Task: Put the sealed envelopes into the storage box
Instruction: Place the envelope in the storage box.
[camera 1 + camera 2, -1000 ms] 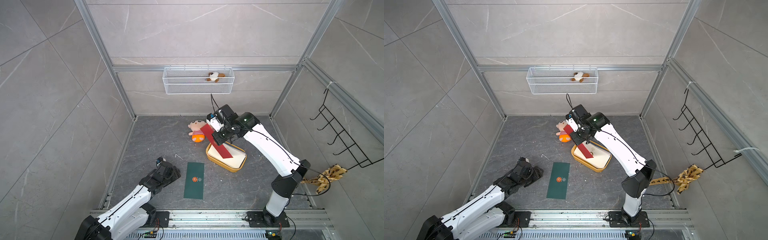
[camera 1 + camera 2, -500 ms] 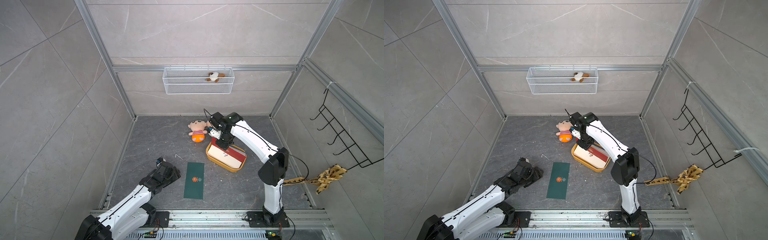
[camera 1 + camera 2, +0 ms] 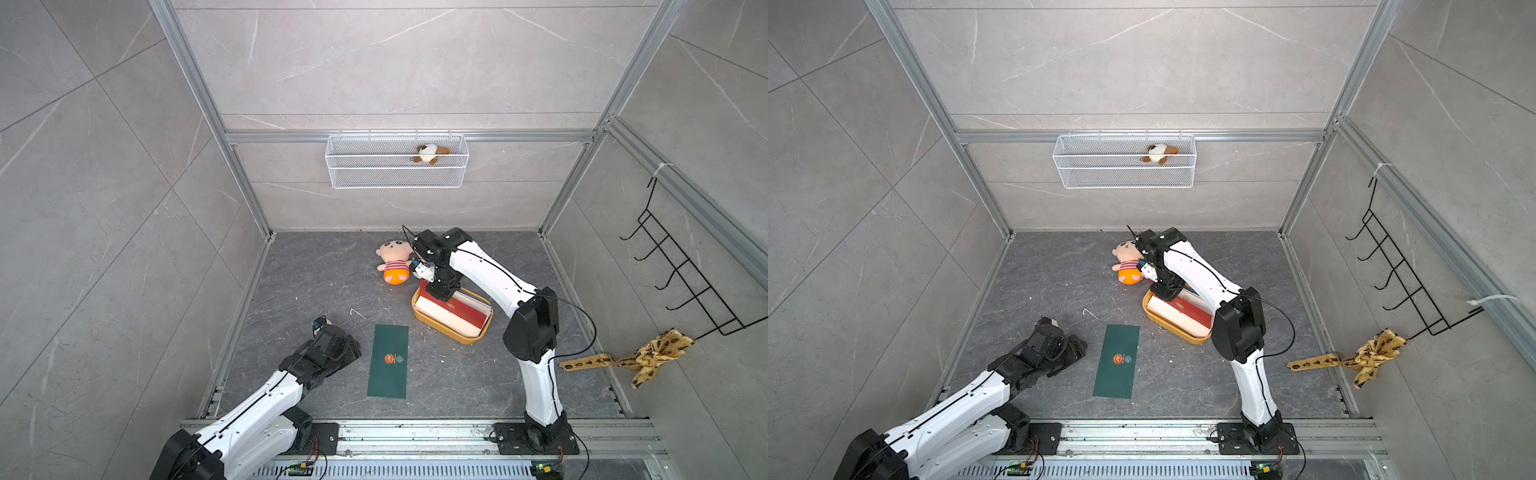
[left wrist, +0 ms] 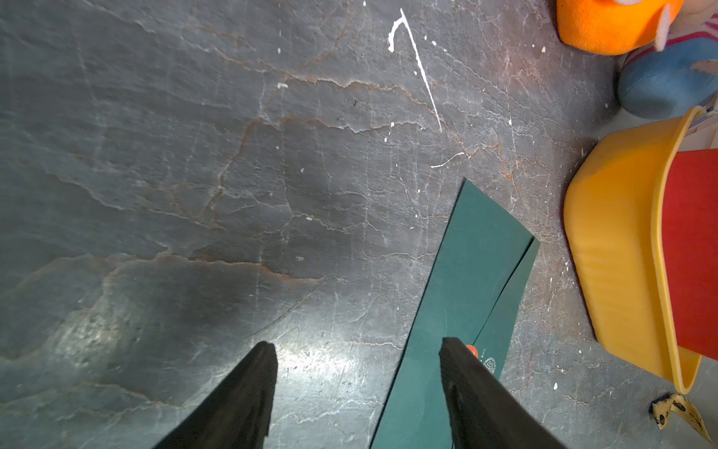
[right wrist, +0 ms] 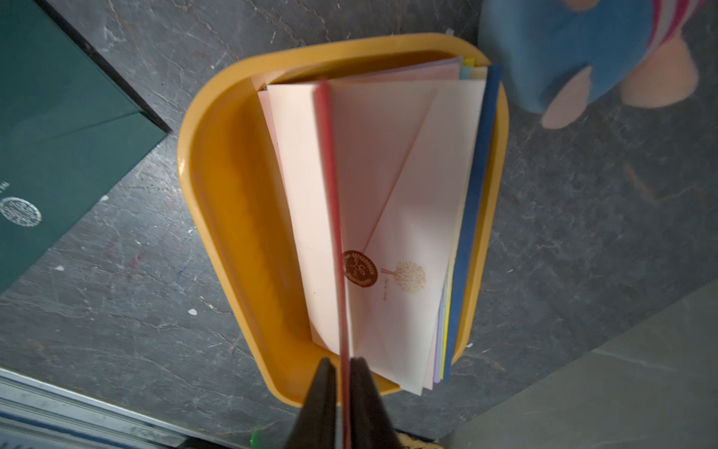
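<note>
Red envelope (image 5: 335, 233) runs edge-on between the right fingers (image 5: 322, 400), perhaps barely pinched.

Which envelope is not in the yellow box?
The dark green envelope: it lies flat on the floor beside the yellow box, while the red envelope and the rest are inside it.

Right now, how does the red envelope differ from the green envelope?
The red envelope rests in the storage box, one end between the right gripper's fingers. The green envelope lies flat on the floor, held by nothing, near the open left gripper. One is bright red, the other dark green. Both are flat rectangles.
</note>
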### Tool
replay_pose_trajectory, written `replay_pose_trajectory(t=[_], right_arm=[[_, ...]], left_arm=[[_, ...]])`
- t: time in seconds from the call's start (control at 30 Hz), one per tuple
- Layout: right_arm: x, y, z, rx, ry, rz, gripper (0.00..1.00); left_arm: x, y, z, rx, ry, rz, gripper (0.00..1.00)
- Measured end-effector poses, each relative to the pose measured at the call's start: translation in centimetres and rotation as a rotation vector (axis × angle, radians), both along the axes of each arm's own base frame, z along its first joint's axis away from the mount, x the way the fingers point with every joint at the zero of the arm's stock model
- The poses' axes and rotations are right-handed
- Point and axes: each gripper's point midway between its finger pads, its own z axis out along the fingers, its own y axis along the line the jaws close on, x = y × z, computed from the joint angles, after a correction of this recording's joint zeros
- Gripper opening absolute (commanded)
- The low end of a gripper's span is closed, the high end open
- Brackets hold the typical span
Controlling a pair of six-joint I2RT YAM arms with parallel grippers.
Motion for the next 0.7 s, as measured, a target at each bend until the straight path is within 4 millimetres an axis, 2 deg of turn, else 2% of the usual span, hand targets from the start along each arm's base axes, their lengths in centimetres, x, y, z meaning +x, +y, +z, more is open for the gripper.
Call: replay_pose_trajectory(t=[0.17, 0.6, 0.7], right_arm=[[0.4, 0.0, 0.1, 0.001, -0.011, -0.011, 0.36], [2.8, -1.6, 1.6, 0.034, -0.116, -0.168, 0.38], [2.0, -1.3, 2.6, 0.131, -0.165, -0.255, 0.39]], left_arm=[[0.0, 0.0, 0.0, -0.001, 0.000, 0.001, 0.74], [-0.1, -0.3, -0.2, -0.010, 0.011, -0.008, 0.73], [-0.1, -0.8, -0.2, -0.032, 0.016, -0.023, 0.71]])
